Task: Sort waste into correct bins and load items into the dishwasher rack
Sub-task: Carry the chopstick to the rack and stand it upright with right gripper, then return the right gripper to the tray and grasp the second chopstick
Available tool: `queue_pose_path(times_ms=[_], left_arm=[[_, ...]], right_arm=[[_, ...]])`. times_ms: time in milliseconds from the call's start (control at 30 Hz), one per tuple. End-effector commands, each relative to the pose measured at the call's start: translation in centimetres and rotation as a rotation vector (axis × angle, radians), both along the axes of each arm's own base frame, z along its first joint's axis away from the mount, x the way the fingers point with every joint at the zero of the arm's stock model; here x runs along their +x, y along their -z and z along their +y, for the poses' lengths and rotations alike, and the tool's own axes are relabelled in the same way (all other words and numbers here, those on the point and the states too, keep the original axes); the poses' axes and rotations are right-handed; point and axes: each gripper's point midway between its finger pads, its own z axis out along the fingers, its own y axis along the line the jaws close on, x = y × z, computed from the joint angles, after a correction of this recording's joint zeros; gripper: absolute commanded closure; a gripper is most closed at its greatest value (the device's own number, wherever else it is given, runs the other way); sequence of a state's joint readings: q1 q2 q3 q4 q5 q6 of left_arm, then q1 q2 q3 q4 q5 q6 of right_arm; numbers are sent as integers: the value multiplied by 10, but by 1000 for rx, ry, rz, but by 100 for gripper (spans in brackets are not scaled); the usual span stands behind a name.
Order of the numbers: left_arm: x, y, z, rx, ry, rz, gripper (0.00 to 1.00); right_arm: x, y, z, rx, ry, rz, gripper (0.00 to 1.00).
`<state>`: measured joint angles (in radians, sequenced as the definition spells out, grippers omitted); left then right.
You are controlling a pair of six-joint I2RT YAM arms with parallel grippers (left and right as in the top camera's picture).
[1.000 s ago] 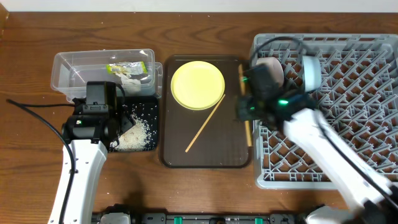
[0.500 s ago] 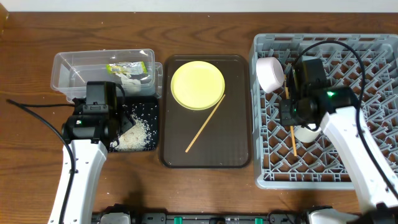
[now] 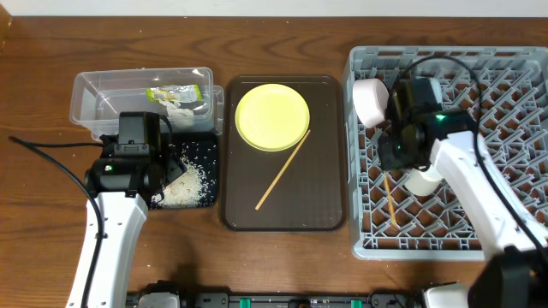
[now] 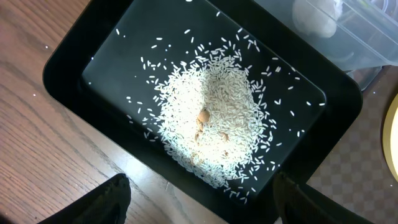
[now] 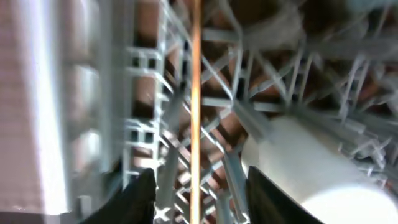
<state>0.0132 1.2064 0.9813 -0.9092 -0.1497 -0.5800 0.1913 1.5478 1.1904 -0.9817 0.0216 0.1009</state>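
Observation:
My left gripper point(image 3: 137, 168) is open and empty above the black tray point(image 3: 210, 145), which holds a heap of rice point(image 3: 184, 185). The rice also shows in the left wrist view point(image 4: 211, 118). The clear tub point(image 3: 103, 94) holds the green-and-yellow wrapper point(image 3: 177, 92) and a white paper scrap point(image 4: 314, 15). My right gripper point(image 3: 402, 147) is open over the grey rack point(image 3: 505, 77). One chopstick point(image 3: 388, 202) lies in the rack between its spread fingers point(image 5: 196, 93), beside the white cup point(image 3: 422, 181). A white bowl point(image 3: 371, 101) stands in the rack. The yellow plate point(image 3: 272, 116) and the other chopstick point(image 3: 282, 169) lie on the brown tray point(image 3: 325, 197). The light-blue bowl is hidden.
The brown tray sits between the black tray and the rack. A black cable point(image 3: 43, 144) trails across the table at the left. The right arm point(image 3: 479, 197) crosses the rack's middle.
My right gripper carried a chopstick from the brown tray's right edge over the rack and let it go; it now lies on the lattice. The left arm has not moved.

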Motion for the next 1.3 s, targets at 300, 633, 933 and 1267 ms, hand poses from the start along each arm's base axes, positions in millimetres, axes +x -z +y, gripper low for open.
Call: queue_pose_path(times_ms=[300, 633, 933, 1267], left_arm=[[-3, 3, 5, 15, -21, 11, 24], [-3, 3, 5, 15, -21, 11, 24], [-3, 3, 5, 15, -20, 12, 23], [-3, 3, 5, 15, -20, 11, 23]], right_arm=[[12, -59, 133, 370, -257, -191, 36], [4, 22, 200, 240, -138, -88, 37], [-1, 94, 230, 161, -64, -51, 39], [-10, 116, 197, -9, -20, -13, 67]])
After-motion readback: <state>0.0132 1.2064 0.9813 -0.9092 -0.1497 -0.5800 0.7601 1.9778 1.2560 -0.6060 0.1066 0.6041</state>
